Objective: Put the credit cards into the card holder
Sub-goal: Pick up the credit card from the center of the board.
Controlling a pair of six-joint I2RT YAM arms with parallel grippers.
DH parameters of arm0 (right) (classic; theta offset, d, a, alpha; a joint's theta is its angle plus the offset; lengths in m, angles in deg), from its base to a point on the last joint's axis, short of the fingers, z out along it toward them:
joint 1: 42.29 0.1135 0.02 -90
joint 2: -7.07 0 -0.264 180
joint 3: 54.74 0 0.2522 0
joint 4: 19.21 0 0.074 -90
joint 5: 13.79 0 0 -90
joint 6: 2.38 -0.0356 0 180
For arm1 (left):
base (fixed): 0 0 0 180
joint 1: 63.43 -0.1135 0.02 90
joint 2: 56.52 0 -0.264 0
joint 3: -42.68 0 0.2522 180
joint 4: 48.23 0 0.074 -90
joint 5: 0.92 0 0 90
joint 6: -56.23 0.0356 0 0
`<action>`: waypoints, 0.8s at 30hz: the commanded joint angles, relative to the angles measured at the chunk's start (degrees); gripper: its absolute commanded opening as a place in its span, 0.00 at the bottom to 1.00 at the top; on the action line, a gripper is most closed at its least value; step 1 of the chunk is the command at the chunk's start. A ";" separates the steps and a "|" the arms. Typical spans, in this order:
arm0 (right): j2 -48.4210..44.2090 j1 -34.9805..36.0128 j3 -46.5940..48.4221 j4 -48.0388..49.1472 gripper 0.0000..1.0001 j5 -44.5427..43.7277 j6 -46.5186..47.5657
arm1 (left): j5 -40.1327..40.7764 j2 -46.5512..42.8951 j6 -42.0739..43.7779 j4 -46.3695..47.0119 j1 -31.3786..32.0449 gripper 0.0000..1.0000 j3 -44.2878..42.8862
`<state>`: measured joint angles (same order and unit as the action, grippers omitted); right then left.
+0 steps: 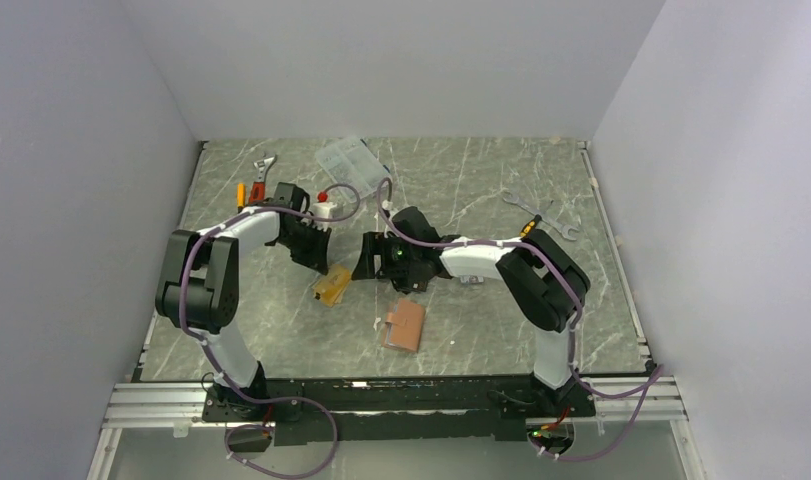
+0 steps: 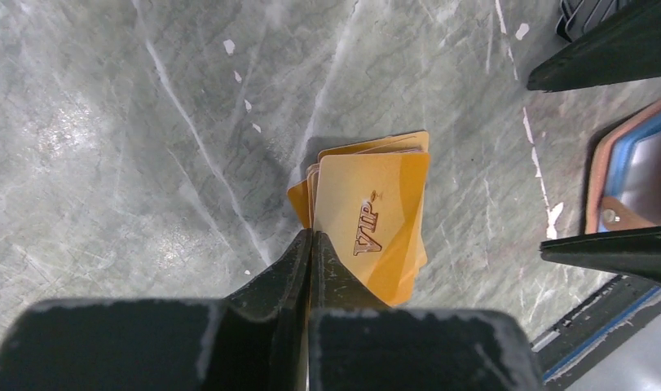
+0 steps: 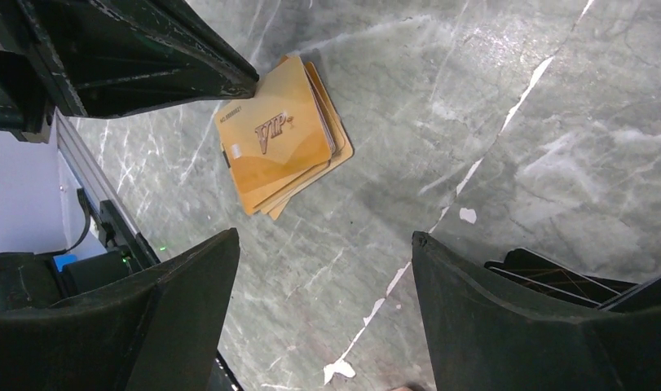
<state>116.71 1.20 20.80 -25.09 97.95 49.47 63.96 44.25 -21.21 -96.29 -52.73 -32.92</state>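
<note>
The credit cards sit in a small gold pile on the table. The pink card holder lies open near them. The left gripper rests shut against the edge of the pile, likely to lift it. The right gripper hangs above, wide open. The table is grey stone, and the walls are pale.

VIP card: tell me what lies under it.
Under the VIP card lie more orange-gold cards, fanned so only their edges show. Their faces and exact count are covered. Below them is the grey marble table.
</note>
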 commanded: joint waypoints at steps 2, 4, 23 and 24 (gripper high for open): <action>2.31 0.91 3.75 3.88 0.80 1.90 -0.31 | -8.08 -0.46 -1.52 1.15 -3.02 0.05 -0.27; 3.72 1.26 5.13 3.55 0.79 2.43 -0.21 | -10.90 -0.80 -1.99 0.92 -4.26 0.05 -0.32; 5.96 -2.19 1.85 12.48 0.74 5.55 -2.27 | -17.62 1.20 -1.57 3.64 -5.43 0.03 -1.08; 6.24 -2.52 1.56 13.36 0.74 6.01 -2.42 | -17.66 1.52 -1.61 3.82 -5.43 0.03 -1.17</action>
<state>123.25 0.80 24.10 -17.29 102.56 47.85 49.16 44.64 -23.48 -93.87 -58.11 -32.09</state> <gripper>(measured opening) 0.749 0.041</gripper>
